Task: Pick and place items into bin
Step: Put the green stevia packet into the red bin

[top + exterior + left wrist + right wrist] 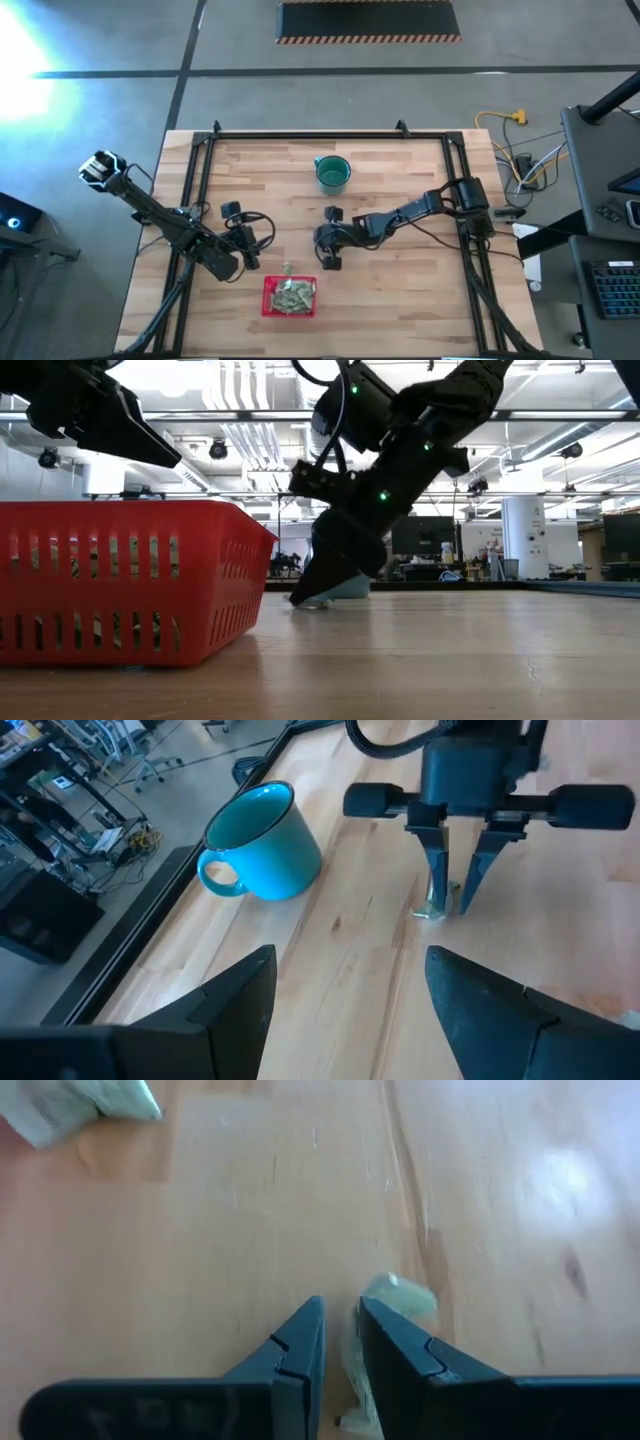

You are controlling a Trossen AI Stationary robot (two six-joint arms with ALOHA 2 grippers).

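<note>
Beside the right hand's (342, 1342) narrowly spaced fingers sits a pale packet (395, 1298), loose on the worktop (230, 1210), part of it poking out past the fingertips. Another packet (75, 1105) lies well apart. Red bin (288, 297) holds several packets, near that hand, toward the left arm. Left hand (248, 243) hovers beside the bin, fingers wide. Teal cup (333, 173) stands farther off.

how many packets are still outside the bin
2: one packet by the right gripper on the table, another beside the bin's far wall. Others may be hidden.
</note>
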